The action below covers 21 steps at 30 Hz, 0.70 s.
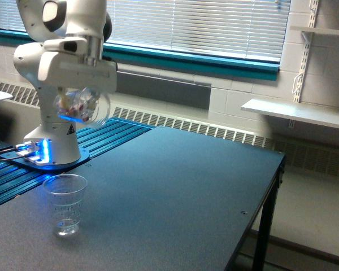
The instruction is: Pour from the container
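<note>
Here, in the exterior view, the white robot arm's hand (79, 84) grips the small clear, rounded plastic container (82, 105), tipped on its side, with reddish-brown and whitish pieces showing through its wall. It hangs in the air in front of the arm's white base (53, 144), above and well apart from the tall ribbed clear plastic drinking cup (65, 203). That cup stands upright on the dark bench (175, 192), towards the exterior view's left.

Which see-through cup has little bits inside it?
The small rounded clear plastic cup held up by the end effector; the taller ribbed clear cup on the table looks empty.
</note>
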{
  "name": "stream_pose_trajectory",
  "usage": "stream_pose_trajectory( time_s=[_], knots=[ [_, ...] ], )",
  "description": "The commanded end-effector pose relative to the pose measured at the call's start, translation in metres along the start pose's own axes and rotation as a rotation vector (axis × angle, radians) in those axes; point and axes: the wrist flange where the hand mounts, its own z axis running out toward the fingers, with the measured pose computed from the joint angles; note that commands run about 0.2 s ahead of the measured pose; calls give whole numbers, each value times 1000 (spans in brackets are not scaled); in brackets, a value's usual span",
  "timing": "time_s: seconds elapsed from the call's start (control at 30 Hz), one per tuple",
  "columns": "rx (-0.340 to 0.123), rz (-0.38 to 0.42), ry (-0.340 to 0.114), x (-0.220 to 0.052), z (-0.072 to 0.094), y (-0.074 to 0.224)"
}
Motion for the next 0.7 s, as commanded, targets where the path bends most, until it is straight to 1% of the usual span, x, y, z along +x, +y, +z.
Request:
stream_pose_trajectory(
  time_s=[0.03, 0.1, 0.2, 0.3, 0.33, 0.4, 0.47, 0.7],
  knots=[
    [-28, 74, 10, 10, 12, 6],
    [-32, 79, 3, 11, 16, 6],
    [-50, 84, 8, 13, 22, 8],
    [-57, 99, 4, 15, 28, 9],
    [-64, 100, 2, 14, 30, 9],
    [-64, 108, -8, 15, 34, 10],
    [-81, 109, -10, 14, 39, 11],
    [-104, 118, -15, 15, 49, 16]
  ],
)
